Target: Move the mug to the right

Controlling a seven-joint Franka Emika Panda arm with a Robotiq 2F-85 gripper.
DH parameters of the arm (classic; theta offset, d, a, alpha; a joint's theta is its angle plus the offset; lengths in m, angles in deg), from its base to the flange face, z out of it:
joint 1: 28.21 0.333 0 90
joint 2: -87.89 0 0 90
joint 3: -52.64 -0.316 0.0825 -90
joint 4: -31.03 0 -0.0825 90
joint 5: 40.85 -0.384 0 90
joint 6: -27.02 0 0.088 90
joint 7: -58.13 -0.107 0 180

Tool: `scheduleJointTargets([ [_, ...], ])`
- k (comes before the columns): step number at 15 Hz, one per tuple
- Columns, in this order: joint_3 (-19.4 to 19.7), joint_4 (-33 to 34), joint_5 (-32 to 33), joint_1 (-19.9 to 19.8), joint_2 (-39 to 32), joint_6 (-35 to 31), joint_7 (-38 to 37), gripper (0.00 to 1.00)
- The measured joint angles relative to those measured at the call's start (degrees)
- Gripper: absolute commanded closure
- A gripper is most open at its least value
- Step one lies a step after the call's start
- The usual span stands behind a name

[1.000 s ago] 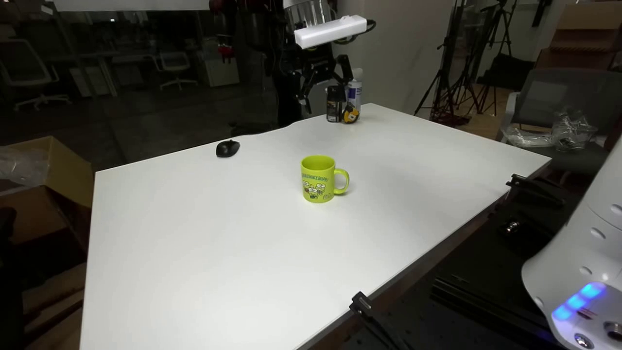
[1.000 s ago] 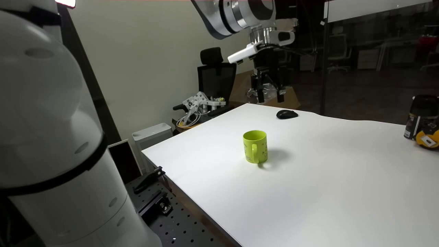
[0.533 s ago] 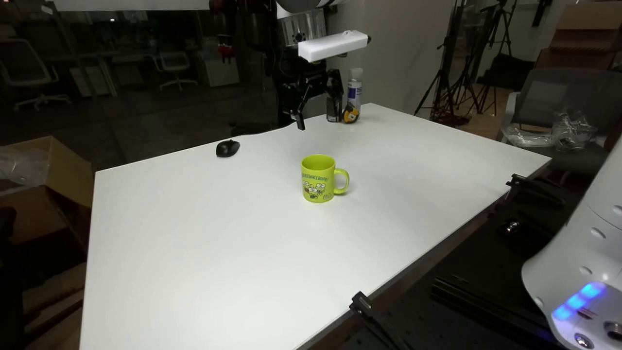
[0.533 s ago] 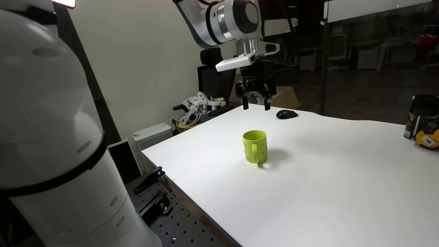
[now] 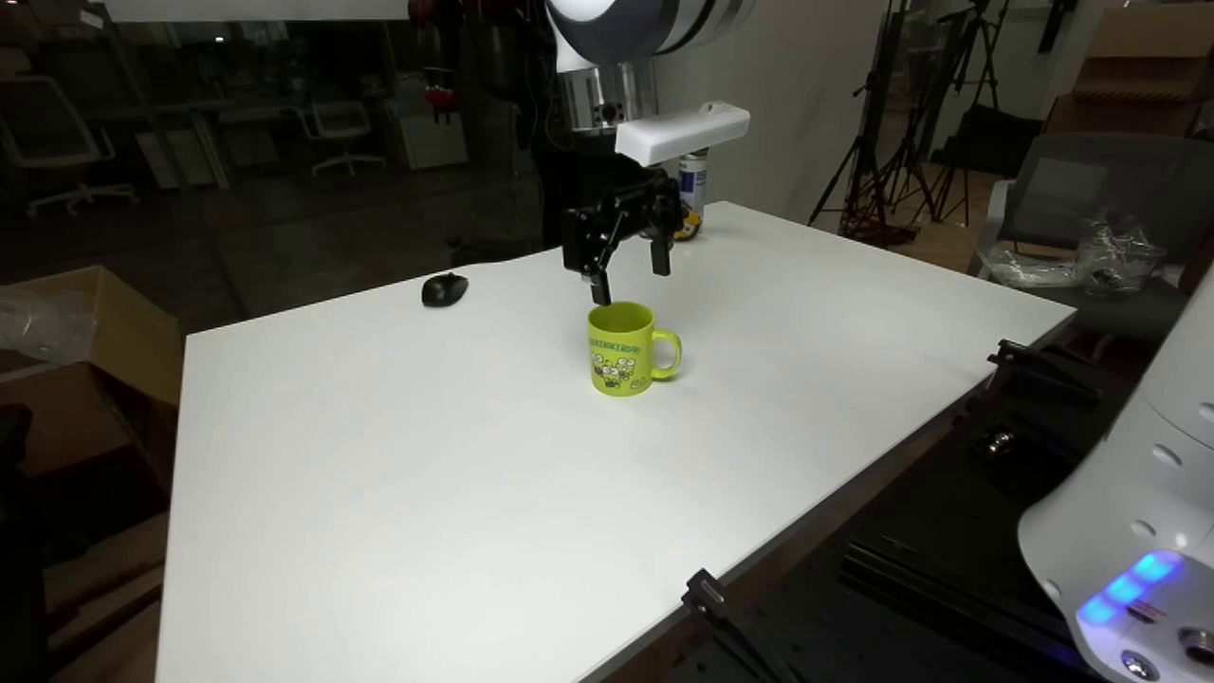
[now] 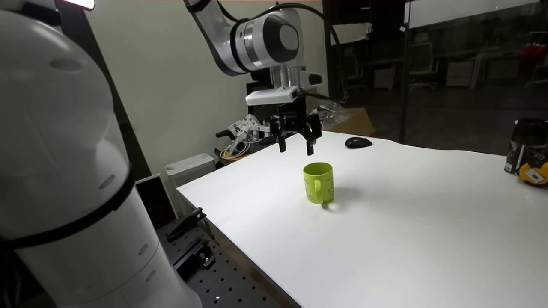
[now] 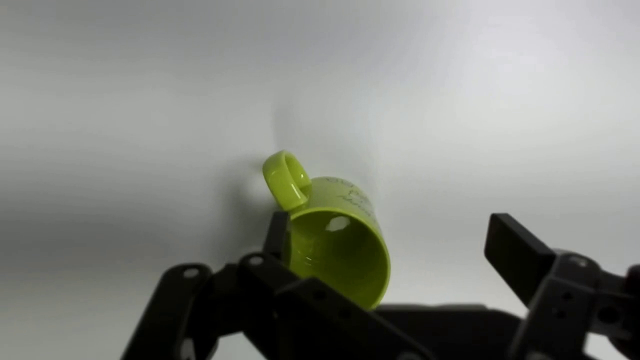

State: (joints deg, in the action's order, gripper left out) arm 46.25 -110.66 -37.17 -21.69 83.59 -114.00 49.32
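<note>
The mug is positioned upright on the surface, lower than the claw. In an exterior view, a gap is visible between the mug rim and the fingertips. The two fingers are spread wide apart, and nothing is held between them. In the wrist view, the mouth of the mug is located between the fingers, offset toward the finger at the left, by which part of the rim is covered; the finger at the right is well apart from the mug. The handle is directed toward the upper left of the wrist view. The mug is located well inside the visible edges of the surface.

One mug, with one handle, is counted. One black computer mouse is set near the edge opposite the arm base. One white spray can, partly hidden, is set near a corner at the end of that edge. One yellow-and-black tape measure is placed near the spray can. At least one dark can is placed beside the tape measure; the exact number cannot be told, as the group is cut off by the border. Two black brackets are positioned along the edge nearest the arm base.
</note>
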Motion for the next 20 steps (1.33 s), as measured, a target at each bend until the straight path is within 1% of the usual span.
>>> scheduleJointTargets([
  [3, 0.0, -0.1, -0.2, 0.0, 0.1, 0.0, 0.5, 0.0],
  [5, 0.1, -0.2, -0.2, -0.1, -0.3, -0.2, 2.8, 0.0],
  [9, 0.4, -0.2, 1.1, -0.6, -1.8, -1.6, 11.4, 0.0],
  [12, 0.4, 0.1, 0.6, -0.8, -4.2, -4.6, 18.0, 0.0],
  [16, 0.4, 0.7, 0.6, -0.9, -5.7, -5.3, 19.1, 0.0],
  [20, 0.4, 1.4, 3.0, -0.9, -7.2, -5.3, 20.3, 0.0],
])
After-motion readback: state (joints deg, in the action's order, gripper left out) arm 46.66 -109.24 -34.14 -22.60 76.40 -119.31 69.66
